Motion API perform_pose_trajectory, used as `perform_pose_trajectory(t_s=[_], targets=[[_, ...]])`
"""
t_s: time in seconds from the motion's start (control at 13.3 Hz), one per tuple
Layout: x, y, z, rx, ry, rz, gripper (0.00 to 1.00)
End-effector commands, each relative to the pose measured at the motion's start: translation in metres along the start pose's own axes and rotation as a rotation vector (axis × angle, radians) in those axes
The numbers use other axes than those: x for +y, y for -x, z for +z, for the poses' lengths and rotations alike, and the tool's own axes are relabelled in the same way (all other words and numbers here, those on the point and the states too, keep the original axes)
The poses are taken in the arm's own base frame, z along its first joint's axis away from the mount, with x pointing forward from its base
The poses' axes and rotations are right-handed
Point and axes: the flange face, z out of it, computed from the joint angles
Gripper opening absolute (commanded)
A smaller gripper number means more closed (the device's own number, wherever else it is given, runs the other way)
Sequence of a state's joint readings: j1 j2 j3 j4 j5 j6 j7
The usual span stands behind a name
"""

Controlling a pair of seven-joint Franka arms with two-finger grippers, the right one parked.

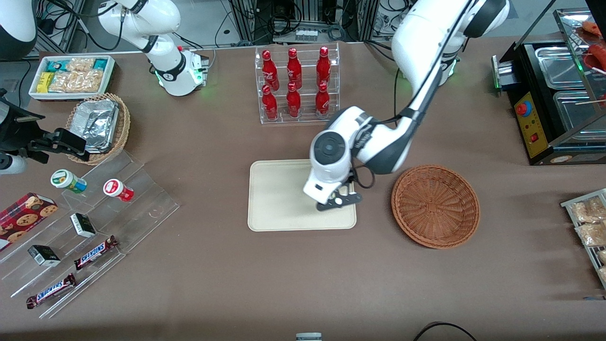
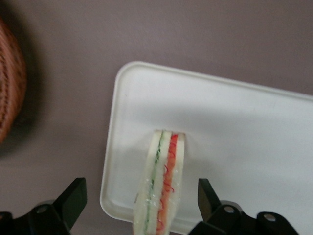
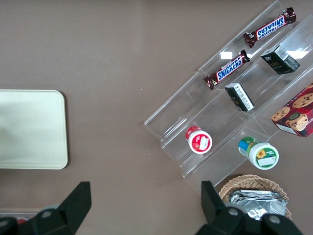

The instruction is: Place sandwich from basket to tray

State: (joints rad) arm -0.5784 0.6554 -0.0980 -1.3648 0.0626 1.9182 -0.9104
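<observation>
One sandwich on tray, jaws open

We see the sandwich lying on the tray, near its edge closest to the basket. Our gripper hovers just above it, fingers spread wide, not touching the bread. Basket sits beside the tray.

Right wrist view: corner of the cream tray flat on the brown desk. Clear stepped acrylic rack carries two Snickers bars, two dark boxes, red-capped cup, green-labelled cup. Cookie box beside the rack. Tan wicker basket with foil trays near the cups.
</observation>
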Motion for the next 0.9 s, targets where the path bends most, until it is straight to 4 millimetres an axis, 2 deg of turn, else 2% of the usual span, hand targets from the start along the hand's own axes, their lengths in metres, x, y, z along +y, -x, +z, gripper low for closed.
perform_pose_trajectory(t_s=[0.0, 0.15, 0.23, 0.38, 0.6, 0.83], targets=[[-0.027, -0.017, -0.043, 0.022, 0.03, -0.051, 1.0], [-0.049, -0.03, -0.066, 0.018, 0.043, -0.041, 1.0], [-0.068, -0.038, -0.074, -0.001, 0.018, -0.031, 1.0], [-0.111, -0.058, -0.103, -0.022, 0.028, 0.017, 1.0], [-0.168, -0.082, -0.128, -0.037, 0.026, 0.023, 1.0], [-0.21, -0.092, -0.149, -0.049, 0.027, 0.02, 1.0]])
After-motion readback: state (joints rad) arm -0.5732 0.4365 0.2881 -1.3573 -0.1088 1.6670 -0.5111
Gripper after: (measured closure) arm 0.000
